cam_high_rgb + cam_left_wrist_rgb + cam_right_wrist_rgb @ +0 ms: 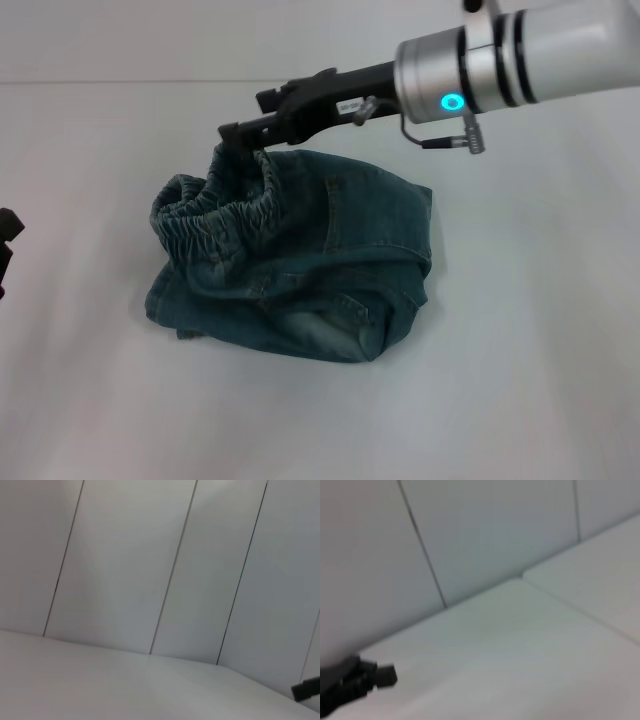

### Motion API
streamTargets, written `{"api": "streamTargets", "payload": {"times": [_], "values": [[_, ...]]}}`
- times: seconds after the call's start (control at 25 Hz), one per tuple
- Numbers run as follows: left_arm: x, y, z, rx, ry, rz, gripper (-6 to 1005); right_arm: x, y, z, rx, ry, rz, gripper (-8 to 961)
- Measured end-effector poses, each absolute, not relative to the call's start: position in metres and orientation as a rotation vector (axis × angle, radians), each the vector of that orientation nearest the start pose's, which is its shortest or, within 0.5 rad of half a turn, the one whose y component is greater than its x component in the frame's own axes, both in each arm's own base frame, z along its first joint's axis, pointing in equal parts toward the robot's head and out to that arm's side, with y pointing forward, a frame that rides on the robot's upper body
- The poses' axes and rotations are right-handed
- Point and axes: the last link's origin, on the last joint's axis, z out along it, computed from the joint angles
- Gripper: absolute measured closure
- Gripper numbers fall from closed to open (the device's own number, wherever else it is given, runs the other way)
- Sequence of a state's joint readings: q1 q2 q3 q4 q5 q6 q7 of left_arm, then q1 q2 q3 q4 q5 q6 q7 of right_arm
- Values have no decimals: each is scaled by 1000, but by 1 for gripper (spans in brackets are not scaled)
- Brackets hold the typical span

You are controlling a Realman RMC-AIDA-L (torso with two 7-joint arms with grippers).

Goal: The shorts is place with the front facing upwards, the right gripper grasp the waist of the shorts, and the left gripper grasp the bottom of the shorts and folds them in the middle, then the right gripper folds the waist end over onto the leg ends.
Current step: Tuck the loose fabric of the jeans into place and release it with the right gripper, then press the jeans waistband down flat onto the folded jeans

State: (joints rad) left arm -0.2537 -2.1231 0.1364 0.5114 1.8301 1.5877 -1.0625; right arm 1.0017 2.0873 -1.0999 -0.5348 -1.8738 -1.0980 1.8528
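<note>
Final fold under way: right gripper (232,135) open at the waist of the shorts (225,215), lifted above the shorts (300,262) heaped mid-table (540,380). Next, likely leaving the shorts heaped about where they are. Left gripper (8,240) parked well left of the shorts, finger state impossible to tell.

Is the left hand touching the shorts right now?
No, the left hand sits at the table's far left edge, well apart from the shorts, which neither hand grips.
</note>
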Motion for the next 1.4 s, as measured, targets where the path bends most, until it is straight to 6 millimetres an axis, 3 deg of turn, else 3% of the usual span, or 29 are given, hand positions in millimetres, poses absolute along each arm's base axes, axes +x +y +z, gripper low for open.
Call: {"api": "streamTargets", "payload": {"times": [0.2, 0.36, 0.64, 0.88, 1.0, 1.16, 1.4], "values": [[-363, 246, 44, -1927, -769, -953, 999, 106, 425, -46, -2826, 693, 566, 97], [-362, 245, 45, -1938, -774, -966, 999, 123, 413, -19, -2895, 685, 587, 98], [-352, 240, 57, -2047, -795, -1025, 961, 185, 380, 26, -2880, 729, 578, 98], [-319, 245, 60, -2240, -701, -1179, 926, 233, 361, 47, -2732, 812, 647, 98], [-300, 262, 46, -2359, -691, -1204, 919, 241, 351, 49, -2751, 814, 664, 98], [-268, 297, 6, -2600, -737, -1091, 910, 247, 341, 51, -2778, 826, 662, 98], [-242, 332, -41, -2674, -808, -913, 758, 251, 338, 47, -2792, 821, 631, 97]]}}
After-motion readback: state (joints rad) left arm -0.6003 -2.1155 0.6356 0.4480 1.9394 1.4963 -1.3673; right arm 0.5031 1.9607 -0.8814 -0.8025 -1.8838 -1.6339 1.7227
